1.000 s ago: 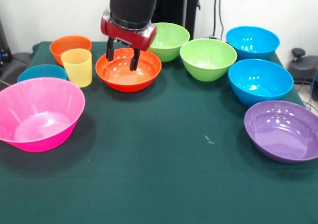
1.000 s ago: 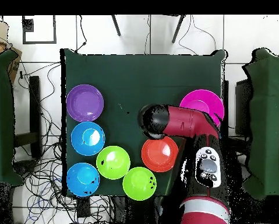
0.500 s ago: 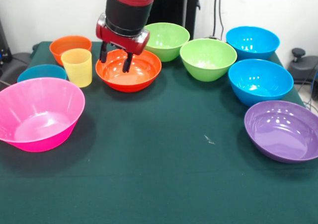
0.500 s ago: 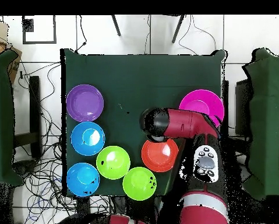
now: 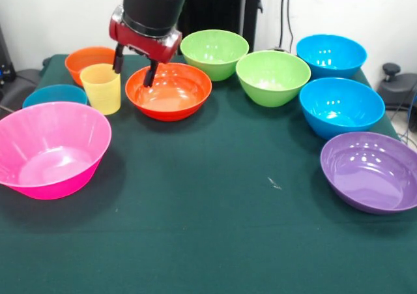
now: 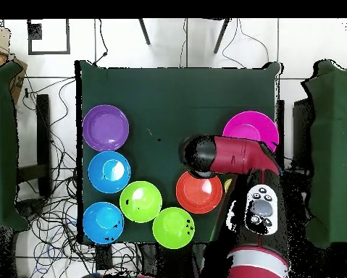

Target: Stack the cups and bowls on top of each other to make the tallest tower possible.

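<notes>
While nothing is stacked yet, the tool (image 5: pixel 135 66) hangs open and empty — between pale-yellow tumbler (image 5: pixel 101 88) and large orange bowl (image 5: pixel 169 90) | step: approach | next: straddle one rim, close.

Open claw (image 5: pixel 134 66) above large orange bowl's (image 5: pixel 169 90) left rim, beside yellow cup (image 5: pixel 101 88), nothing stacked

Pretty much everything here is shiny plastic. The pink bowl (image 5: pixel 52 149), purple bowl (image 5: pixel 371 171) and big orange bowl (image 5: pixel 169 90) are smooth and glossy, throwing bright highlights off their insides. The yellow cup (image 5: pixel 101 88) looks duller, slightly see-through plastic. The table (image 5: pixel 215 235) is covered in matt dark green cloth, felt-like. The arm (image 5: pixel 152 7) has a glossy red shell with a black band.
</notes>
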You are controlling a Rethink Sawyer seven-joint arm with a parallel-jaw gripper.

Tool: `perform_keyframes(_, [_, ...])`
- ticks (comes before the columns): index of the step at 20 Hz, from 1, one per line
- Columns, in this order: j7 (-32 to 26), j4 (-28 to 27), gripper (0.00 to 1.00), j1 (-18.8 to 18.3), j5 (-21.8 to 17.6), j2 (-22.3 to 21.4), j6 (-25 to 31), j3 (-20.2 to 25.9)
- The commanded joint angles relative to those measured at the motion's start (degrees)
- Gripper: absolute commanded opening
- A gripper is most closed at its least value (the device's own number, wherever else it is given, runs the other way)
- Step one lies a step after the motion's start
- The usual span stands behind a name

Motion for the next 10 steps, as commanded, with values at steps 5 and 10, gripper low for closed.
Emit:
perform_keyframes(5, [-7.29, 4.72, 1.0, -3.95, -1.1, -8.12, 0.23, 6.39])
perform_keyframes(10, [-7.76, 9.8, 1.0, -7.72, 0.71, -9.44, -2.24, 10.85])
